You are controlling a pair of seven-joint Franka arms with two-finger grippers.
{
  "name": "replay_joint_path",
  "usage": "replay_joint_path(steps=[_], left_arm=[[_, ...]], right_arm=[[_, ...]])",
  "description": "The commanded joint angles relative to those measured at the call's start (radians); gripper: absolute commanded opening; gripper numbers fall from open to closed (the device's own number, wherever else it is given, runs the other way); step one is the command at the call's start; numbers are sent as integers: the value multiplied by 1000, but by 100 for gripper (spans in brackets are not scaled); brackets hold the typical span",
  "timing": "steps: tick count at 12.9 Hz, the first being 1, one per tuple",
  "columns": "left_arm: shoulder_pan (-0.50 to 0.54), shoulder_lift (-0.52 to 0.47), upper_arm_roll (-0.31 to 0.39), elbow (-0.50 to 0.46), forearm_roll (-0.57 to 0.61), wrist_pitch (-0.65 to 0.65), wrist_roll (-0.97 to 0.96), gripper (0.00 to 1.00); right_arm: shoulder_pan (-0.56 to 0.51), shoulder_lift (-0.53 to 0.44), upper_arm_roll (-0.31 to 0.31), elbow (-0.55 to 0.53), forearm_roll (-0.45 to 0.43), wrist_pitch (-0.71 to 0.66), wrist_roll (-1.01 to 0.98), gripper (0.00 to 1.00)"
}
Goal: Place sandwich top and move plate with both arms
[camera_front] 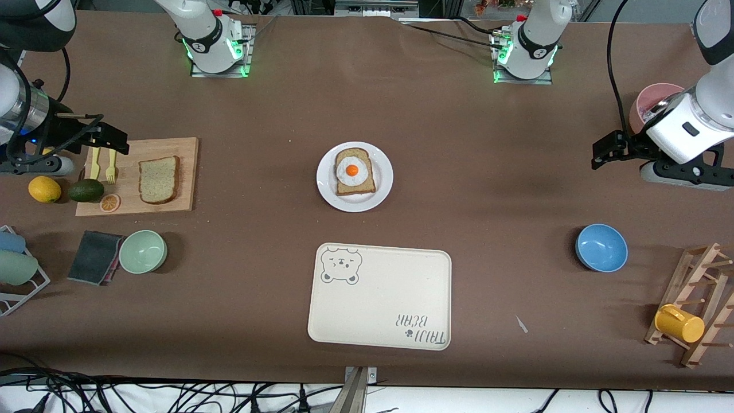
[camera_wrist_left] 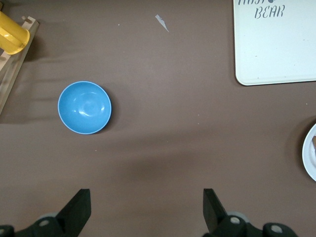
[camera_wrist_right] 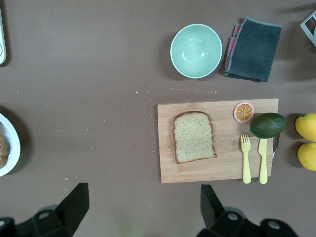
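Both claws are hanging open at the surface's ends: right claw (camera_front: 109, 137) over the board (camera_front: 186, 172) holding the sandwich top (camera_front: 159, 179), left claw (camera_front: 608, 150) waiting, the plate (camera_front: 383, 178) sitting mid-surface.

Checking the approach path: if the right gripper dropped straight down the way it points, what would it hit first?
Probably bare table: the right gripper, jaws open, points down just beside the cutting board, short of the sandwich top. Depth is unclear.

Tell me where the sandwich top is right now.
The sandwich top lies flat on the wooden cutting board toward the right arm's end of the table, beside the yellow fork and knife, untouched by either claw.
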Motion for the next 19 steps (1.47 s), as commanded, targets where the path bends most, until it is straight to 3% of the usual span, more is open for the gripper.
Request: replay_joint_path(steps=[1, 19], left_arm=[[-5, 13, -2, 28, 15, -18, -9, 100], [-9, 15, -2, 28, 15, -18, -9, 100]], right_arm=[[-9, -3, 4, 13, -1, -19, 0, 100], [-7, -4, 7, 13, -1, -38, 5, 100]])
